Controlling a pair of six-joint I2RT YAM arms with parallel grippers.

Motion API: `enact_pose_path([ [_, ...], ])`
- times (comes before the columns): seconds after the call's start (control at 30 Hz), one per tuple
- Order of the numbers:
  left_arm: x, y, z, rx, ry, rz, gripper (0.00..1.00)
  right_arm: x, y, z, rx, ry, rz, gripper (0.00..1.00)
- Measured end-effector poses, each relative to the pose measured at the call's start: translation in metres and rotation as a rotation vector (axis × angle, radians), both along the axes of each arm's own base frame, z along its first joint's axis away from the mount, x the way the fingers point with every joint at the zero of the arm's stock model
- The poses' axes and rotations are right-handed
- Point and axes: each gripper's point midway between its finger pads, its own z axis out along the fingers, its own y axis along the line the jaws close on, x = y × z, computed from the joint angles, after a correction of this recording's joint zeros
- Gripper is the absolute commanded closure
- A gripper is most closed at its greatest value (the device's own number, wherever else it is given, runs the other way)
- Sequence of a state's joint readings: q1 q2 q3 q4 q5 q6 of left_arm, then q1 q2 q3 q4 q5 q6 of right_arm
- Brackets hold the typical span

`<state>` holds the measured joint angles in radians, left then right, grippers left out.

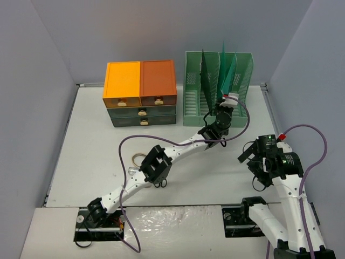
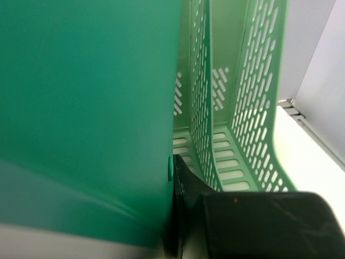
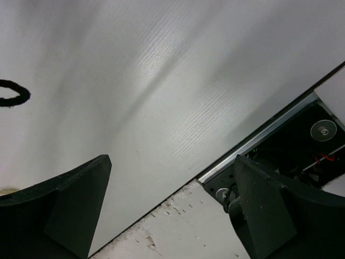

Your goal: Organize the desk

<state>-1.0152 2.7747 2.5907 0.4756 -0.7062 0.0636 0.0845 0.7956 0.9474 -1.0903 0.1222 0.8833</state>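
Observation:
The desk (image 1: 97, 140) is a broad off-white tabletop. My left arm reaches to the green slotted file rack (image 1: 218, 89) at the back. My left gripper (image 1: 225, 105) is shut on a teal-green folder (image 1: 228, 73) that stands tilted in the rack. In the left wrist view the folder (image 2: 86, 108) fills the left side, and one black finger (image 2: 183, 183) presses against its edge; the other finger is hidden behind the sheet. My right gripper (image 1: 253, 162) hovers open over the desk (image 3: 161, 81) near its front edge, with nothing between its fingers (image 3: 75, 199).
An orange-topped drawer unit (image 1: 140, 91) stands left of the rack. A rubber band (image 1: 139, 157) lies by the left arm's elbow. A black loop (image 3: 11, 93) lies on the desk left of the right gripper. The arm's mount (image 3: 302, 140) sits in a recess at the front edge.

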Motion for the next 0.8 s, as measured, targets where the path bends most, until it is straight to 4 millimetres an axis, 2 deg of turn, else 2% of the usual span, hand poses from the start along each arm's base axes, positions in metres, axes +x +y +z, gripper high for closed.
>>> enact_pose_path([
  [0.07,0.001,0.0,-0.011,0.014,0.013,0.0,0.93,0.0,0.0,-0.001,0.001,0.001,0.0,0.05],
  [0.23,0.001,0.0,-0.044,0.057,0.047,-0.013,0.59,0.003,0.002,-0.001,0.008,-0.008,0.002,0.05],
  [0.3,-0.001,-0.001,-0.052,0.071,0.055,-0.022,0.51,0.004,0.002,-0.001,0.01,-0.014,0.003,0.05],
  [0.5,-0.012,-0.009,-0.067,0.124,0.072,-0.068,0.34,0.008,0.004,-0.001,0.021,-0.025,0.007,0.05],
  [0.63,-0.025,-0.02,-0.054,0.181,0.05,-0.133,0.28,0.008,0.005,-0.005,0.024,-0.019,0.011,0.05],
  [0.73,-0.039,-0.029,-0.02,0.19,0.006,-0.181,0.26,0.009,0.005,-0.006,0.023,-0.017,0.015,0.04],
  [0.8,-0.053,-0.033,0.012,0.196,-0.022,-0.209,0.26,0.011,0.005,-0.006,0.021,-0.023,0.02,0.04],
])
